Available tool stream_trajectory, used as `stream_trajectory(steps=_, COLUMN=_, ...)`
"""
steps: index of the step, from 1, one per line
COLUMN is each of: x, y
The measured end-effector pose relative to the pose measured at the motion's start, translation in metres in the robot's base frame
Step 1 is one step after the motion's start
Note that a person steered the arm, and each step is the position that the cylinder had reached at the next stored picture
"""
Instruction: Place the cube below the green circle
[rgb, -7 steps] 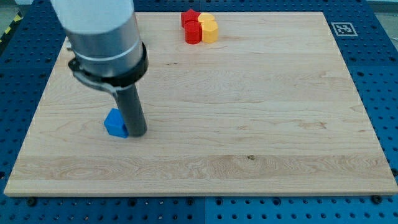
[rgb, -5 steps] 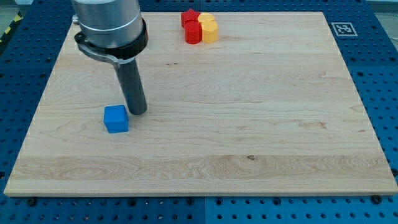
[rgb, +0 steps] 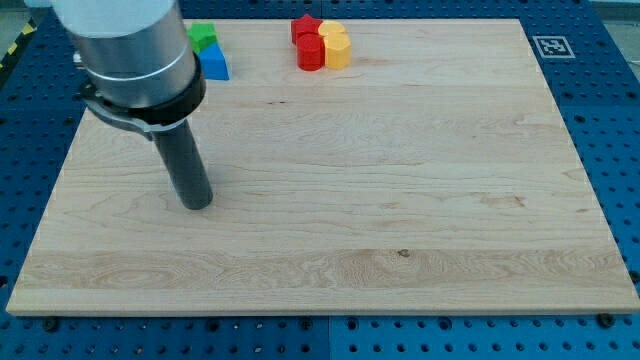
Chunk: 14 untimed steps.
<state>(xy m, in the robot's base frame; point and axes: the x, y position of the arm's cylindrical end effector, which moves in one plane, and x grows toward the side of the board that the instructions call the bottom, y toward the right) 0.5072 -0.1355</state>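
My tip (rgb: 197, 205) rests on the wooden board (rgb: 400, 180) at the view's left. No blue cube shows; the rod covers the spot where it lay. A green block (rgb: 203, 36) peeks out beside the arm's body at the view's top left, and its shape cannot be made out. A blue block (rgb: 214, 64) lies just below it and to its right, touching it. My tip is well below both.
A red star (rgb: 303, 25), a red block (rgb: 311, 51) and a yellow block (rgb: 338, 46) cluster at the view's top centre. A printed marker (rgb: 549, 45) sits at the board's top right corner.
The arm has moved to the view's left and down, over the spot where the blue cube lay. The cube no longer shows. The green and blue blocks at the top are now uncovered.
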Motion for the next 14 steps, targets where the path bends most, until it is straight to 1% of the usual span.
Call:
stream_trajectory(steps=3, x=-0.024, y=-0.016)
stream_trajectory(steps=5, x=-0.025, y=-0.018)
stream_trajectory(steps=6, x=-0.036, y=-0.027)
stream_trajectory(steps=8, x=-0.037, y=-0.037)
stream_trajectory(steps=11, x=-0.124, y=-0.045)
stream_trajectory(steps=13, x=-0.12, y=-0.086)
stream_trajectory(steps=14, x=-0.141, y=-0.088)
